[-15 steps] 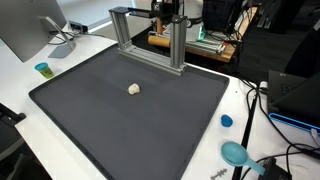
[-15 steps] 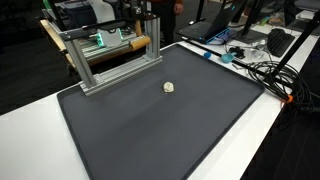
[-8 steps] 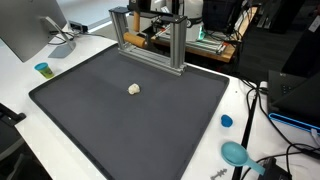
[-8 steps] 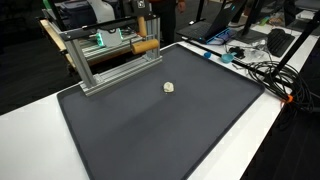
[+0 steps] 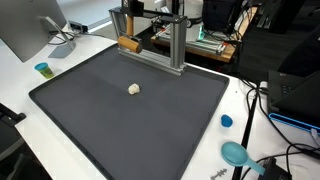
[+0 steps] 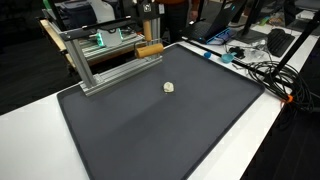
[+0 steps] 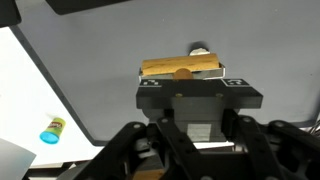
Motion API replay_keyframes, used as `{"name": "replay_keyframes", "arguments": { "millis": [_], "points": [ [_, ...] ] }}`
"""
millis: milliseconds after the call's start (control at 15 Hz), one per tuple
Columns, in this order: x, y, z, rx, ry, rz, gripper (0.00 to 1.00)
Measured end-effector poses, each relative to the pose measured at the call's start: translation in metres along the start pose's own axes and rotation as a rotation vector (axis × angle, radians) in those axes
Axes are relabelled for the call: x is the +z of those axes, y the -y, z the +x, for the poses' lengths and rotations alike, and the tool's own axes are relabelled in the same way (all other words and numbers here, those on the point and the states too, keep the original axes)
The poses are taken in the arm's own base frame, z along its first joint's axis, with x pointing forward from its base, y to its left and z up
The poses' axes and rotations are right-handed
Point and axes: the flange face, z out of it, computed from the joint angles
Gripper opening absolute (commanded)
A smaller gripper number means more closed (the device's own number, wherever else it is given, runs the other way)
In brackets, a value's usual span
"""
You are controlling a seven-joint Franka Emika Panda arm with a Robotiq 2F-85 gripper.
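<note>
A short wooden block [image 5: 127, 44] hangs in the air by the far post of the aluminium frame [image 5: 176, 45], above the far edge of the dark mat [image 5: 110, 120]. My gripper [image 5: 128, 40] is shut on it from above. In an exterior view the wooden block [image 6: 149, 49] sits just past the frame [image 6: 110, 62]. In the wrist view the wooden block [image 7: 180, 68] lies crosswise at my gripper [image 7: 181, 73]. A small white lump [image 7: 201, 48] lies on the mat beyond it, apart from the block. The same white lump [image 5: 134, 89] shows in both exterior views.
A teal cup [image 5: 42, 69] and a monitor [image 5: 30, 30] stand on the white table beside the mat. A blue cap [image 5: 226, 121], a teal scoop [image 5: 236, 153] and cables [image 6: 262, 68] lie off the mat's other side. Lab equipment stands behind the frame.
The gripper has carried the wooden block out from behind the frame toward the mat and slightly higher. The white lump has not moved.
</note>
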Motion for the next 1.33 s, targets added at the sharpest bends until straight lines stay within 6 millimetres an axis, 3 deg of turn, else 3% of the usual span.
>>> {"name": "replay_keyframes", "arguments": {
  "millis": [200,400,667,733,800,867,1333],
  "points": [
    [0.006,0.014,0.0,0.003,0.001,0.0,0.22],
    [0.014,0.048,0.005,-0.022,0.013,-0.002,0.22],
    [0.035,0.071,0.039,-0.042,0.044,0.008,0.22],
    [0.044,0.071,0.049,-0.038,0.058,0.017,0.47],
    [0.052,0.07,0.055,-0.036,0.069,0.018,0.47],
    [0.058,0.069,0.055,-0.036,0.078,0.017,0.22],
    [0.078,0.071,0.056,-0.032,0.075,0.031,0.22]
  ]
}}
